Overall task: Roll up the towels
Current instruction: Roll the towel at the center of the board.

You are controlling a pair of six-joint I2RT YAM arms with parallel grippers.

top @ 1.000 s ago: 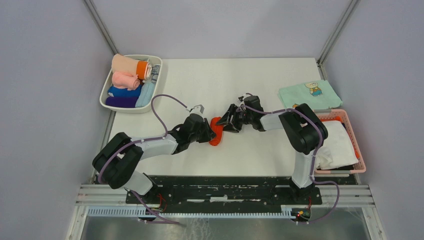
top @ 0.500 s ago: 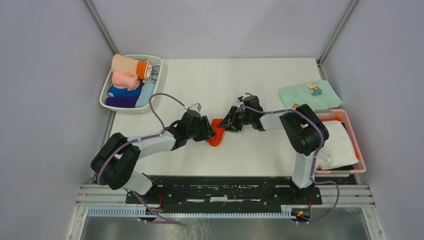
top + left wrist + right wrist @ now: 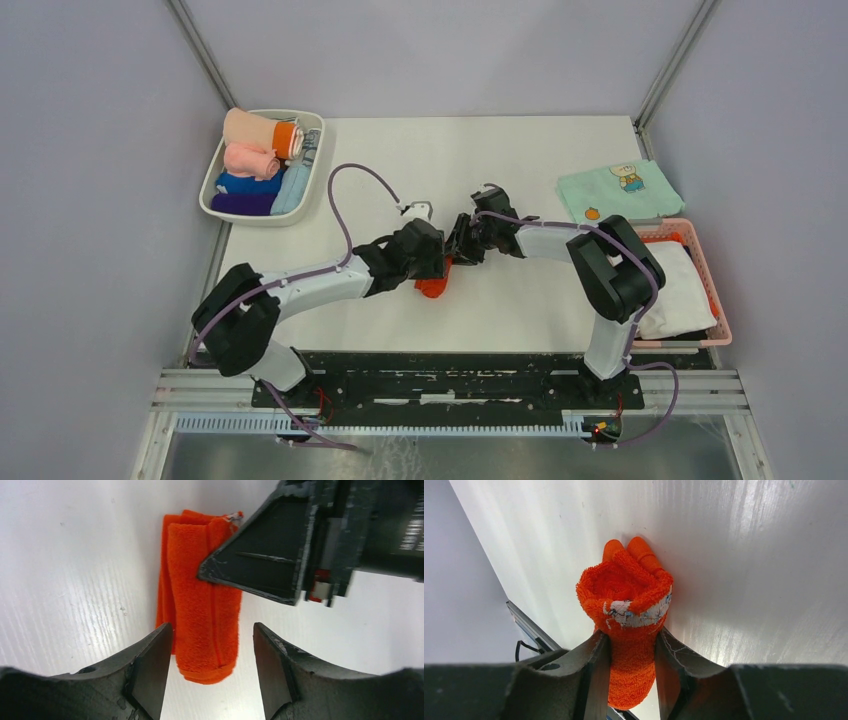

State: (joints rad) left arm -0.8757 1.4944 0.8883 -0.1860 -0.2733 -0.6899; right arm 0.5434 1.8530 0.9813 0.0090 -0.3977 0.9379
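Note:
A red-orange towel (image 3: pixel 432 287) lies rolled up on the white table (image 3: pixel 420 170), near the middle. In the right wrist view the towel (image 3: pixel 624 587) shows its spiral end and a white label, and my right gripper (image 3: pixel 631 655) is shut on the roll, both fingers pressed into it. My left gripper (image 3: pixel 212 652) is open and straddles the other end of the towel (image 3: pixel 200 610), with a gap on the right side. The right gripper (image 3: pixel 270 565) pinches the far end there. From above, both grippers (image 3: pixel 432 262) (image 3: pixel 458 250) meet over the roll.
A white bin (image 3: pixel 212 190) at the back left holds several rolled cloths. A mint-green cloth with a bear print (image 3: pixel 620 188) lies flat at the back right. Beside it a pink basket (image 3: pixel 712 280) holds a white cloth.
My left gripper has opened and risen a little. My right gripper has closed on the towel's end. The roll has shifted slightly toward the near edge.

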